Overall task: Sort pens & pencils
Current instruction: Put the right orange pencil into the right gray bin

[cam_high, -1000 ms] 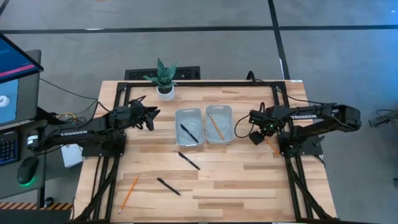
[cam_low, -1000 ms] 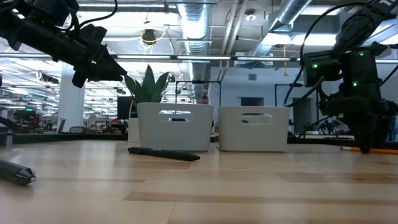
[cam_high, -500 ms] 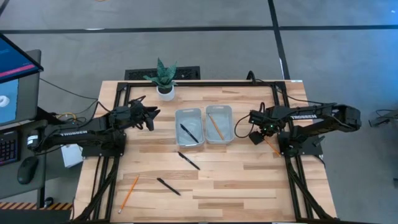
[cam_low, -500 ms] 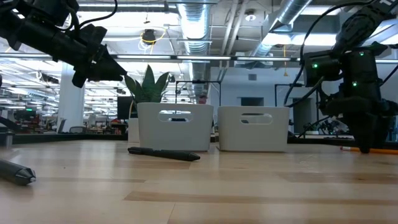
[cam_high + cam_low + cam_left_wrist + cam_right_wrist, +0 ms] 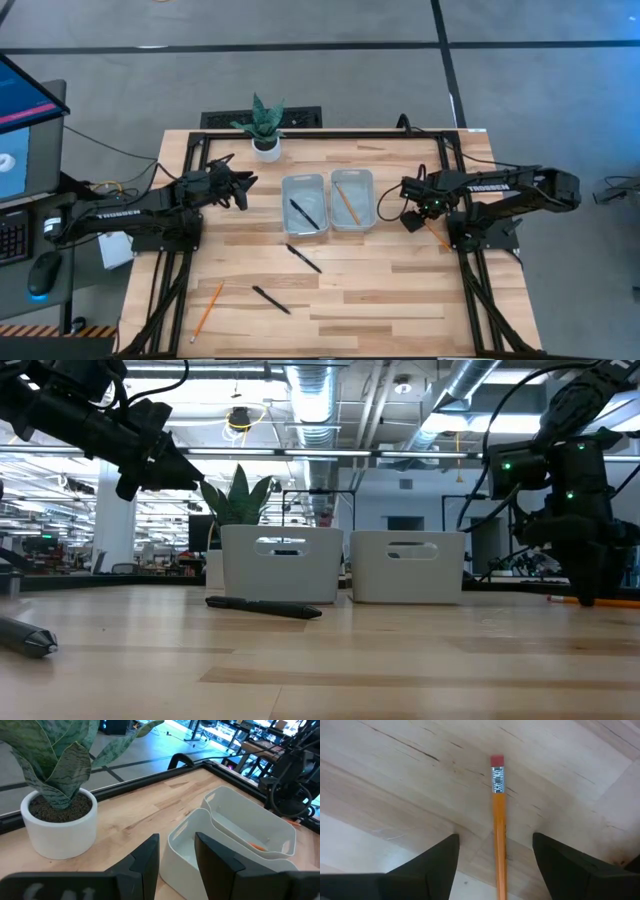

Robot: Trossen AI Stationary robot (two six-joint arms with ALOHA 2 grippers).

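A wooden table fills the middle of the overhead view, with a dark robot arm at each side.

Two pale bins sit side by side at the table's centre, toward the far edge. The left bin holds one black pen. The right bin holds one orange pencil.

A small potted plant in a white pot stands just beyond the left bin, near the far edge.

The left gripper hangs above the table to the left of the bins, close to the plant. Its wrist view shows the two dark fingers parted by a narrow gap, with nothing between them.

The right gripper is lowered close to the table surface at the right, well clear of the bins. Its fingers are spread wide on either side of a second pencil, which lies flat on the wood between them with its pink eraser end pointing away from the wrist. The fingers do not touch it.

Loose on the table: a second pen lies just nearer than the left bin, a third pen lies nearer still and a little left, and a third pencil lies near the front left corner.
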